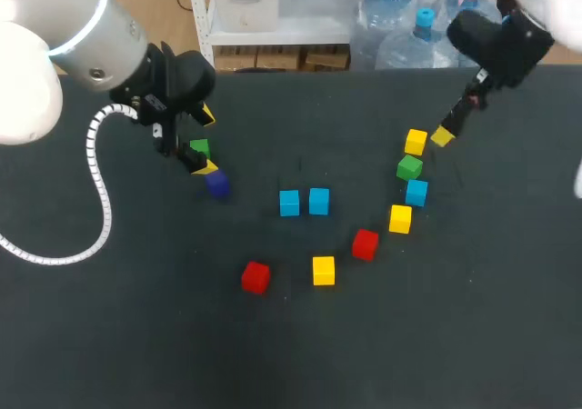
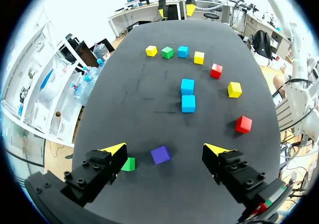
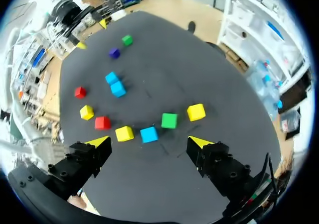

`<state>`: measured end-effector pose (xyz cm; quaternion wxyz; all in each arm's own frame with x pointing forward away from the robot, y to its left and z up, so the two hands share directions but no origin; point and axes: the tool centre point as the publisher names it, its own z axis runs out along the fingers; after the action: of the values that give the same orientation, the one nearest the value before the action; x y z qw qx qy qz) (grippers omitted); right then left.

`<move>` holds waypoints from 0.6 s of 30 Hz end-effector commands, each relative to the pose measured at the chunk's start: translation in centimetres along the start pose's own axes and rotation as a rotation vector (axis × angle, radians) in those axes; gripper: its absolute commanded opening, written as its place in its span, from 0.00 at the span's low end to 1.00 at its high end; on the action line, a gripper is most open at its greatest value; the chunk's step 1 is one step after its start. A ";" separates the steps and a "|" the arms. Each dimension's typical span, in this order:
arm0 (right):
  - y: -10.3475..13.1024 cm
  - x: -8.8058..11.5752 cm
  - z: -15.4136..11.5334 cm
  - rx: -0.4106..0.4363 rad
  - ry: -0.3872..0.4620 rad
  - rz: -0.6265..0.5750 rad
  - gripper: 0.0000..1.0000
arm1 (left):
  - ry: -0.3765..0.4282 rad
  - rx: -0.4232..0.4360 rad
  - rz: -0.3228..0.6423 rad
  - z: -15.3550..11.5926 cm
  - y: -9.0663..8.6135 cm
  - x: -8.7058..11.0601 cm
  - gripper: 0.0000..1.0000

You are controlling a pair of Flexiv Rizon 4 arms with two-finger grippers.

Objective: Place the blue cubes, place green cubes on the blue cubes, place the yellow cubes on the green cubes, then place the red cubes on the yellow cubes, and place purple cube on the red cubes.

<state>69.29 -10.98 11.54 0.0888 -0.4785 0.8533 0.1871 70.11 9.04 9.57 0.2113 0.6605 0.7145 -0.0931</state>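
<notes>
Both grippers stood wide open and held nothing. The left gripper hung over the left of the table. The purple cube lay ahead of it in the gap between its fingers, touching neither. A green cube lay just beside one finger, inside the gap. Two blue cubes lay side by side at the table's middle; whether they touched could not be told. No cube stood on another.

The right gripper hung over a curved row of loose cubes at the right. The third blue cube lay in that row, between a second green cube and a yellow cube. In the right wrist view it sat just ahead of the gripper, centred on the gap between the fingers.

Judgement: the blue layer was the step in hand, and the coming move turned on that alignment. The third blue cube lay well apart from the left gripper, so the right arm was the nearer. A cube offers no long axis — the fingers would need only to meet two opposite faces squarely. Its neighbours lay close on both sides and could be knocked.
</notes>
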 end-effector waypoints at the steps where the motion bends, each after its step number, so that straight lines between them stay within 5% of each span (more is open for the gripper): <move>1: 0.0 -0.5 3.5 -0.060 0.215 -0.081 1.00 | -0.003 0.001 0.002 0.0 0.1 0.1 1.00; 8: -0.3 2.6 6.5 -0.117 0.225 -0.100 1.00 | -0.003 0.001 0.002 0.0 0.1 0.1 1.00; 18: -1.4 4.9 8.5 -0.095 0.171 -0.231 1.00 | -0.003 0.001 0.002 0.0 0.1 0.1 1.00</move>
<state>68.20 -11.29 2.58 -0.0043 -0.5944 0.7862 0.1692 70.11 9.04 9.58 0.2112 0.6605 0.7145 -0.0930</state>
